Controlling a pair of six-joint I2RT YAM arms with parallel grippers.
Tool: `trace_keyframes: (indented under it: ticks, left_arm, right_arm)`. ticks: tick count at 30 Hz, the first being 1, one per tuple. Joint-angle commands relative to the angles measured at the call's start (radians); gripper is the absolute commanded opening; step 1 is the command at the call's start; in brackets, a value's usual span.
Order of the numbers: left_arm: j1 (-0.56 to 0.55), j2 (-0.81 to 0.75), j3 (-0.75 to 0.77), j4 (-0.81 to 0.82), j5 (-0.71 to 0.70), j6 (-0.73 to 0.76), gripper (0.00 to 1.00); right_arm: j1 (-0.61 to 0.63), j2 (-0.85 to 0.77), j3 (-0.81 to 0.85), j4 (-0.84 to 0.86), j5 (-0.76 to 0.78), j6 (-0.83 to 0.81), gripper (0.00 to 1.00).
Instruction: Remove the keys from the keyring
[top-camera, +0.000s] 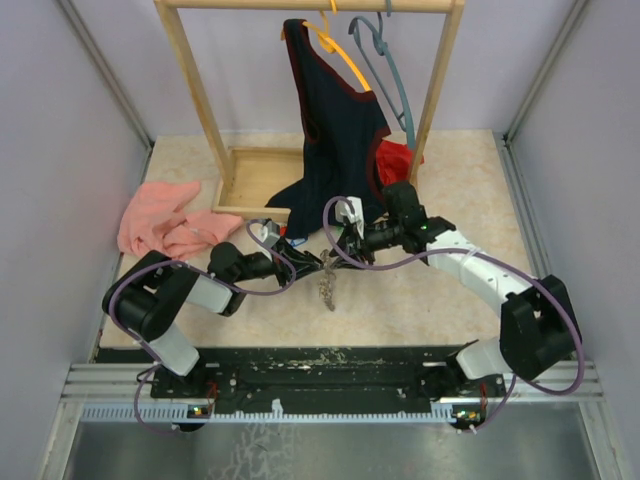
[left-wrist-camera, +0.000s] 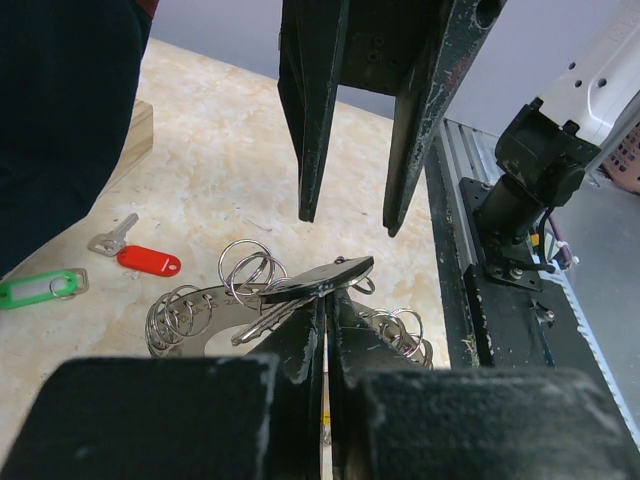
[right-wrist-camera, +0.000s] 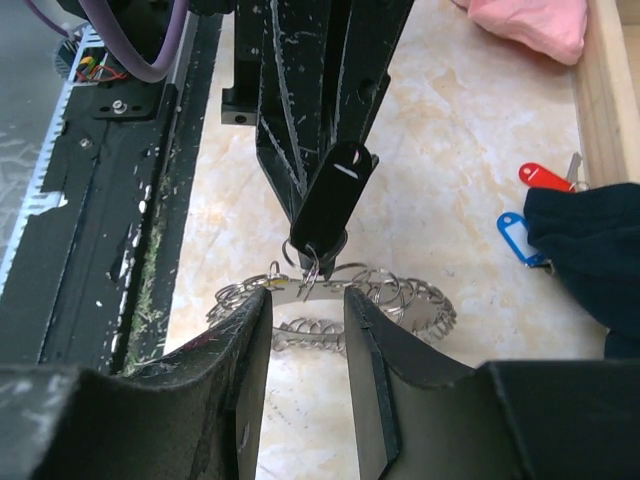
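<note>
Red-tagged key (left-wrist-camera: 148, 262), green-tagged key (left-wrist-camera: 35, 289) and blue-tagged key (right-wrist-camera: 515, 232) lie freed beyond the jaws. The left gripper (left-wrist-camera: 325, 315), jaws clamped, holds a black-tagged key (right-wrist-camera: 335, 195) seemingly still on the keyring (right-wrist-camera: 425, 300); the right gripper (right-wrist-camera: 307, 300) has half-open jaws still short of its rim.

This is looking like a robot lab, not a home. A left arm (top-camera: 165, 300) and a right arm (top-camera: 490, 275) are sitting bolted to a metal rail (top-camera: 330, 385) at the bottom of the frame, with purple cables (top-camera: 375, 262) looping off them. Plain pale walls (top-camera: 60, 150) are closing in a small table (top-camera: 440, 310). A wooden clothes rack (top-camera: 195, 95) is standing at the top, holding hangers (top-camera: 390, 70).
</note>
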Motion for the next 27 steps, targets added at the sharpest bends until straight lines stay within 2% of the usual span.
trace_keyframes:
  ticks: [1, 27]
  left_arm:
    - [0.006, -0.027, -0.007, 0.271, 0.001, -0.006, 0.0]
    - [0.006, -0.043, -0.024, 0.271, -0.013, 0.002, 0.0]
  right_arm:
    - [0.033, 0.012, -0.007, 0.107, 0.012, 0.0, 0.35]
    - [0.086, 0.041, -0.013, 0.053, 0.089, -0.043, 0.23]
